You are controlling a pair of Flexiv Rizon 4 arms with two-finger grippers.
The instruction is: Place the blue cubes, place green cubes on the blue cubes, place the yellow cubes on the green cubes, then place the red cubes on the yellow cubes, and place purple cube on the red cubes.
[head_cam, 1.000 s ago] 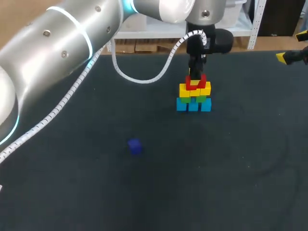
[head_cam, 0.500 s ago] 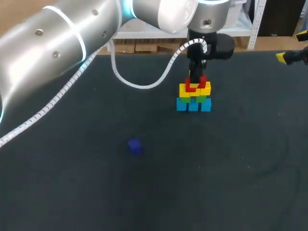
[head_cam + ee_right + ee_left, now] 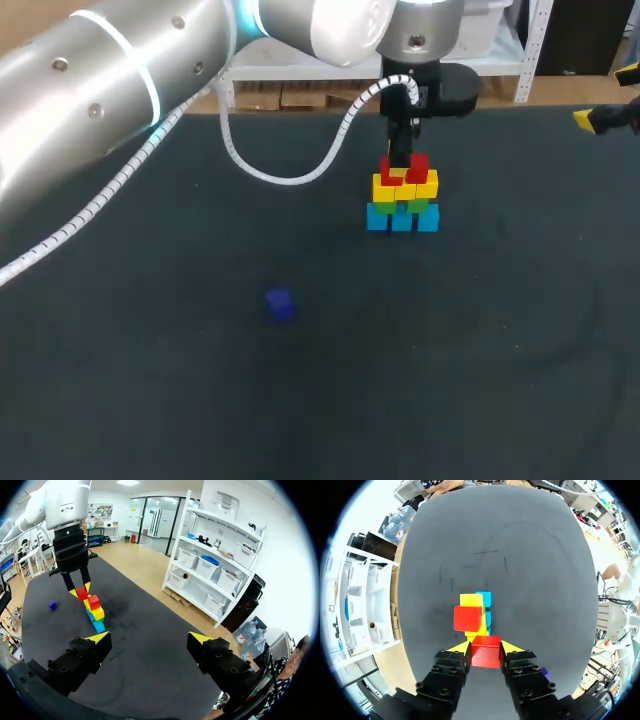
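Clamps a red cube (image 3: 485, 656) in the left gripper (image 3: 485, 648), one yellow tip pressed to each side. Holds it at the near end of the stack (image 3: 402, 200), level with the top layer; cannot tell whether resting on the yellow cubes (image 3: 405, 188) or hanging just above them. Shows a second red cube (image 3: 468, 618) just ahead of the held one, seated on the yellow layer. Under the yellow, green cubes (image 3: 418, 206); at the bottom, a row of three blue cubes (image 3: 402, 220) side by side on the dark table (image 3: 450, 350).

Brings the left arm (image 3: 150, 80) in from the left side and past the middle, wrist upright over the stack, fingers pointing straight down. Trails a white coiled cable (image 3: 290, 170) in a loop from the arm to the wrist, hanging in the air to the left of the stack.

Leaves the purple cube (image 3: 280, 303) alone on the table, well apart from the stack, nearer the front and to the left of it.

Keeps the right gripper (image 3: 150, 639) at the table's far right edge, fingers spread wide with nothing between them, well apart from the stack. From that wrist, looks across the table at the stack, with the left gripper upright over it and the purple cube off to one side
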